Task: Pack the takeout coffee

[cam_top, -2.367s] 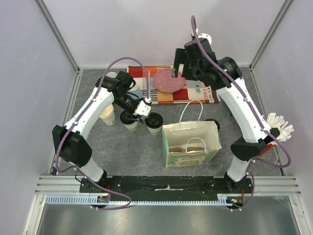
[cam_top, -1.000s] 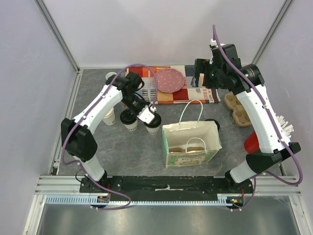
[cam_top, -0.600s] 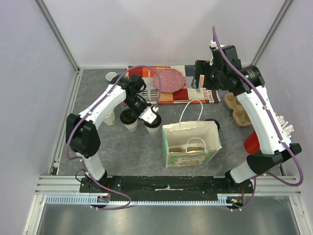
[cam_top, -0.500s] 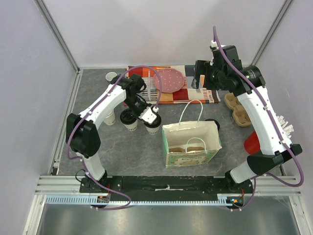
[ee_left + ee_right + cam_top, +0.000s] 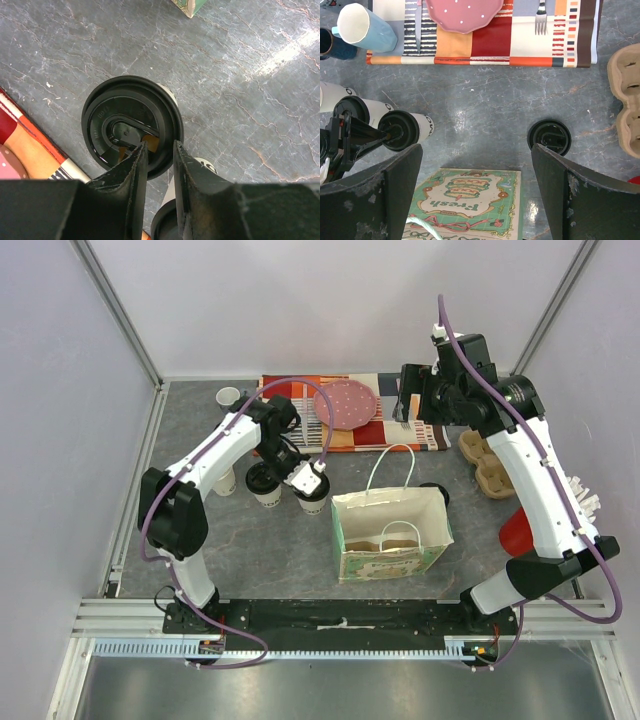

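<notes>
Two takeout coffee cups with black lids stand left of the paper bag (image 5: 390,535): one (image 5: 313,499) next to the bag, the other (image 5: 264,485) further left. A third cream cup (image 5: 225,479) stands lidless beyond them. My left gripper (image 5: 159,146) hovers at the near rim of the first cup's lid (image 5: 131,125), its jaws narrowed to a slim gap with nothing held. The second cup (image 5: 201,163) shows below the fingers. My right gripper (image 5: 476,148) hangs wide open, high above the table. A loose black lid (image 5: 549,136) lies on the table.
A striped placemat (image 5: 400,432) at the back carries a pink plate (image 5: 346,403) and a fork (image 5: 541,17). Blue (image 5: 362,25) and navy (image 5: 327,42) mugs stand beside it. A cardboard cup carrier (image 5: 485,462) and a red object (image 5: 515,531) sit at the right.
My left gripper has shifted slightly over the lidded cup and its jaws have narrowed. The right arm has moved sideways and a little lower.
</notes>
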You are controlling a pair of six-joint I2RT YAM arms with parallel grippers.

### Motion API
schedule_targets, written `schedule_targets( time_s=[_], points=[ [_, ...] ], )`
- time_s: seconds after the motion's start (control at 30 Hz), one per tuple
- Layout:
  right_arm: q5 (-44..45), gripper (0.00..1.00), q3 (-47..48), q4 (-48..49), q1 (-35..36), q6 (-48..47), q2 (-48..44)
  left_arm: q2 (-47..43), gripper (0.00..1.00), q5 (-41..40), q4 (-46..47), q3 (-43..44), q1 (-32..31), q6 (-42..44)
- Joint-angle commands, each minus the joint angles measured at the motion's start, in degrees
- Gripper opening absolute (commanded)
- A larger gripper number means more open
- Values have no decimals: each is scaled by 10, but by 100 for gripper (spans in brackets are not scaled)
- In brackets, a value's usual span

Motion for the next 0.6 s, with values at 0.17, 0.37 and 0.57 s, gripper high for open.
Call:
schedule_targets(
  time_s=[0.17, 0.37, 0.57],
  points=[
    [-9, 98, -1, 10, -5, -6, -11, 1, 27, 1, -89, -9, -1, -10],
    [-9, 98, 1, 10, -7, -7, -13, -8, 20, 0, -82, -19, -1, -18],
    [-13, 98, 1, 11, -8, -6, -17, -12, 26, 4, -66, -29, -3, -26]
  ],
)
